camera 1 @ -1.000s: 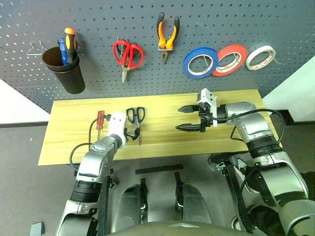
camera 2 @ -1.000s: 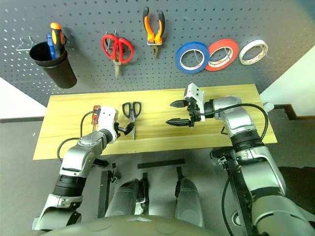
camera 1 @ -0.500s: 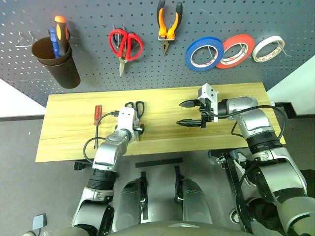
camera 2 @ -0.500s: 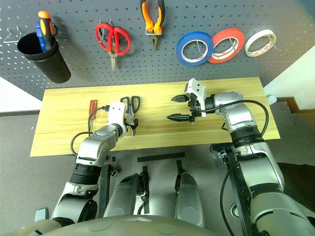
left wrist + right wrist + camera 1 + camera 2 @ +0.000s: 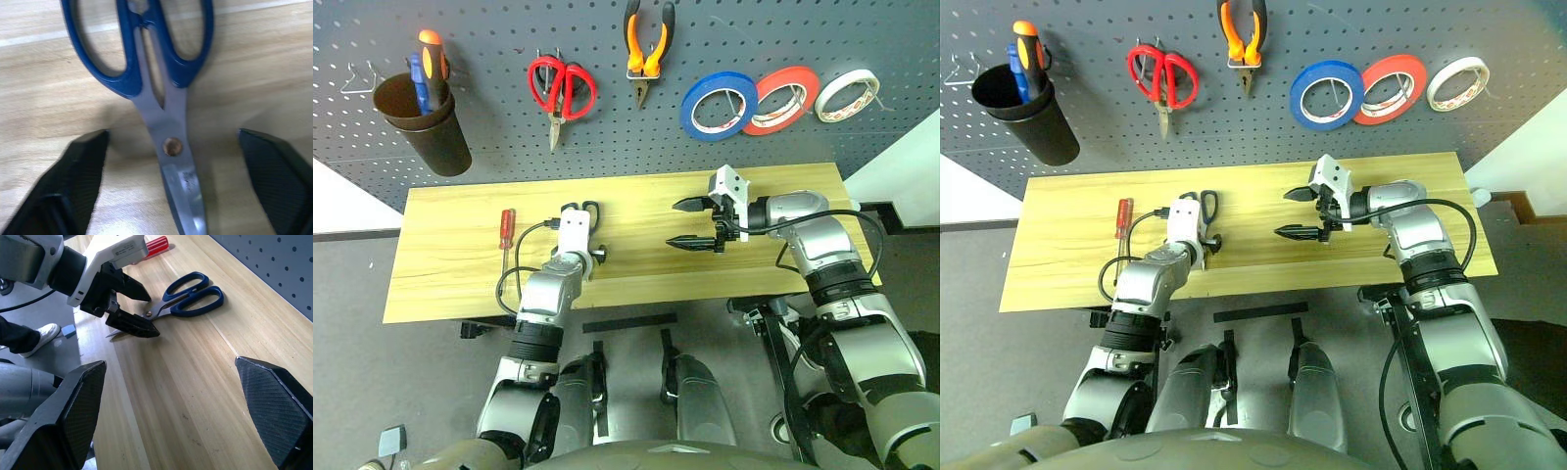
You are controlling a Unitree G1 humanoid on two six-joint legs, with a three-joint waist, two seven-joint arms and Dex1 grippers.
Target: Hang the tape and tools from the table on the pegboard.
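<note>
Our scissors (image 5: 156, 88) lie flat on the tabletop (image 5: 450, 284), blades between our left fingers (image 5: 73, 181), which straddle them open without touching. The red screwdriver (image 5: 507, 229) lies just beside. Our right gripper (image 5: 690, 224) hovers wide open, empty.

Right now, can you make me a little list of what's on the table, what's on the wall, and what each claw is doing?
on the table: blue-handled scissors; red-handled screwdriver
on the pegboard: blue tape, red-orange tape, white tape, pliers, red scissors, black cup of screwdrivers
left claw: open, fingers either side of the scissors near the pivot, not clamped
right claw: open, holding nothing, above the table
</note>
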